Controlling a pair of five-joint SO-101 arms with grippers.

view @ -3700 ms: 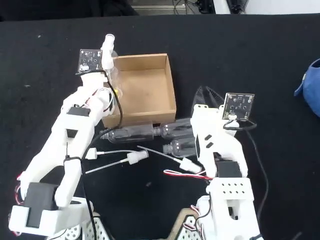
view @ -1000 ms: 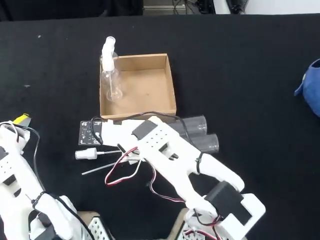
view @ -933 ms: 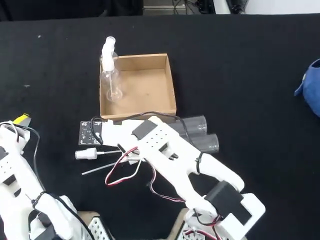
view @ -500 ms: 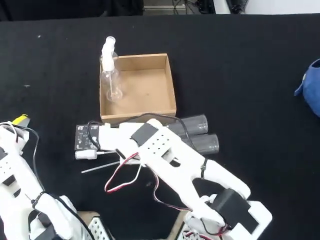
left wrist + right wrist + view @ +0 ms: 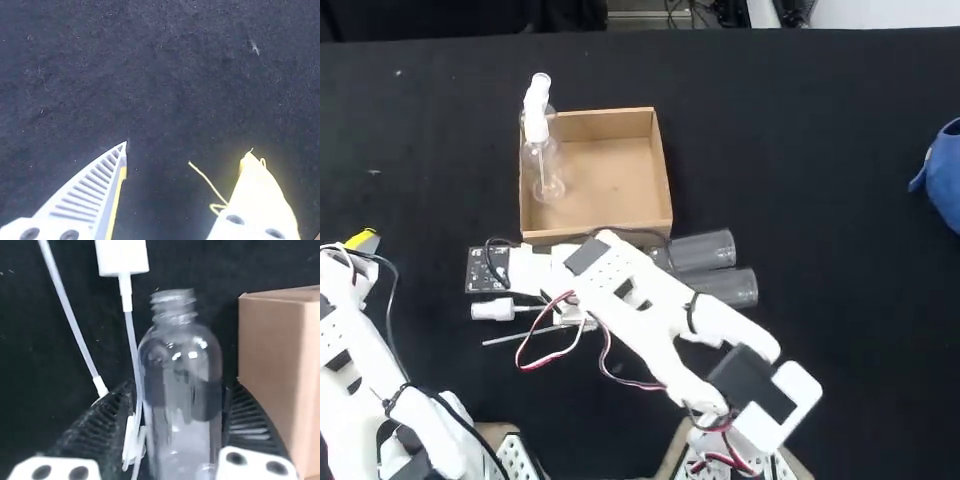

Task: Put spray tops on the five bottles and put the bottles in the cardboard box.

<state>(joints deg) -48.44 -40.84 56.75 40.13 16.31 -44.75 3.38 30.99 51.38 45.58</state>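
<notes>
The cardboard box (image 5: pixel 610 175) holds one clear bottle (image 5: pixel 540 150) standing upright in its left corner with a white spray top on. My right arm (image 5: pixel 620 290) lies stretched leftward in front of the box. In the right wrist view its gripper (image 5: pixel 180 390) is open around an uncapped clear bottle (image 5: pixel 182 370), with fingers on both sides and the neck pointing away. A spray top (image 5: pixel 122 257) with its tube lies just past the neck, and it appears again on the table (image 5: pixel 492 310). My left gripper (image 5: pixel 182 165) is open over bare cloth at the far left (image 5: pixel 350 250).
Two more uncapped bottles (image 5: pixel 705 250) (image 5: pixel 728 288) lie side by side to the right of the box. The tube (image 5: pixel 520 338) of another spray top lies near the spray top. The box wall (image 5: pixel 280 365) stands close beside the right gripper. A blue object (image 5: pixel 942 175) sits at the right edge.
My left arm has drawn back from the box to the far left, leaving the capped bottle standing inside. My right arm swung across to the left, and its wrist shifted a little further left.
</notes>
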